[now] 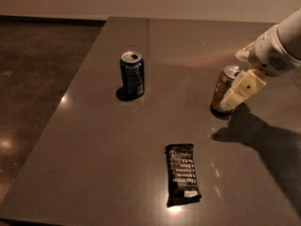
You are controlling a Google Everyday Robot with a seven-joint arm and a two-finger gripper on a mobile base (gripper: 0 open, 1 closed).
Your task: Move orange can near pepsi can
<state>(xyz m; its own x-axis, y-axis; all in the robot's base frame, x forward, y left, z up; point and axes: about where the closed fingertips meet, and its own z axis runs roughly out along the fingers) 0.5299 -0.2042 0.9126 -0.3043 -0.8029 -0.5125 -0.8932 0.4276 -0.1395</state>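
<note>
The orange can (223, 89) stands upright at the right of the grey table (94, 140). My gripper (233, 81) comes in from the right and is open around this can: one pale finger (242, 90) lies across its near right side and the other shows behind its top. The pepsi can (132, 74), dark blue with a silver top, stands upright to the left in the middle of the table, well apart from the orange can.
A black snack bar wrapper (182, 174) lies flat near the table's front edge, between the two cans and closer to me. The table's left edge drops to a dark floor (37, 69). My arm casts a shadow at the right front.
</note>
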